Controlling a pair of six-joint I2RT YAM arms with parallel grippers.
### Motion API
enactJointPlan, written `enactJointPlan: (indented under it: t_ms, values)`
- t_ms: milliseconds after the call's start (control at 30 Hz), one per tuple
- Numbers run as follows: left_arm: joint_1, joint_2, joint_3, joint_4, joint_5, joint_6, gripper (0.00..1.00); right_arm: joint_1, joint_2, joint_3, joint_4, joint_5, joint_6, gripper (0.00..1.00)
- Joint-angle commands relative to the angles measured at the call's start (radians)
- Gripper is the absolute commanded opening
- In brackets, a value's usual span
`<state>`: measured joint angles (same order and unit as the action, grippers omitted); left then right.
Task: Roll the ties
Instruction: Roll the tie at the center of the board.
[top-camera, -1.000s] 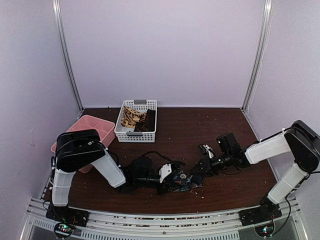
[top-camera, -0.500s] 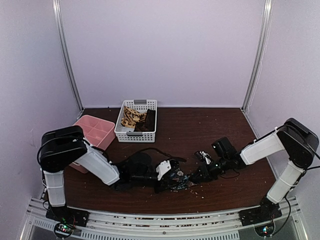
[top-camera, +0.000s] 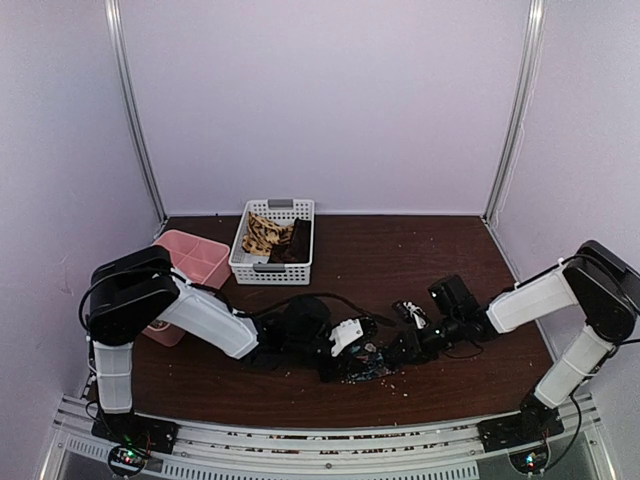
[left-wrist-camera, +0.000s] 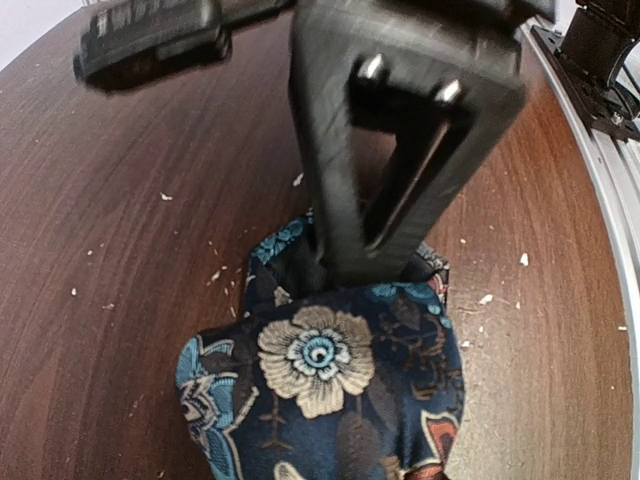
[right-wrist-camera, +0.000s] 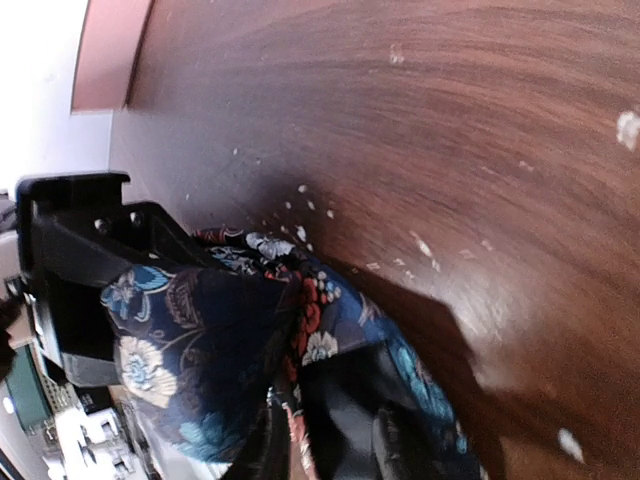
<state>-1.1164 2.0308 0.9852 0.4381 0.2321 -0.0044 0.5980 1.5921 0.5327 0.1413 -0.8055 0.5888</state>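
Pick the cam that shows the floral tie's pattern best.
Left wrist: the floral tie fills the lower frame, and its flowers are sharp. The right wrist view shows the tie bunched, sideways and darker. The top external view shows the tie only as a small dark bundle.

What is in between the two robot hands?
The flowery tie, bunched up, lies between the left gripper and the right gripper. The top view shows it best.

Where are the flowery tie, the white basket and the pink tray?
floral tie (left-wrist-camera: 318, 358): left wrist view, on its cream flower.
white basket (top-camera: 268, 270): top view, on its near wall.
pink tray (top-camera: 195, 255): top view, on its bare floor.
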Motion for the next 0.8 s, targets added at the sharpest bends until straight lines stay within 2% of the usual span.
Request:
enactJointPlan:
  t_ms: [0,167,433,667,767]
  values:
    - [-0.005,0.073,-0.002,-0.207,-0.031,0.039,0.24,-0.001,-0.14,-0.033,0.044,0.028,0.069,0.39]
    - [-0.006,0.074,0.001,-0.209,-0.03,0.051,0.25,0.002,-0.158,0.013,0.052,-0.023,0.114,0.51]
    - [-0.014,0.069,0.0,-0.191,-0.038,0.07,0.28,0.089,-0.006,0.078,0.065,-0.038,0.151,0.52]
    - [-0.017,0.069,-0.019,-0.15,-0.048,0.084,0.28,0.094,0.002,0.03,0.097,-0.038,0.167,0.53]
    - [-0.017,0.06,-0.03,-0.135,-0.049,0.084,0.28,0.086,0.013,0.001,0.112,-0.035,0.175,0.57]
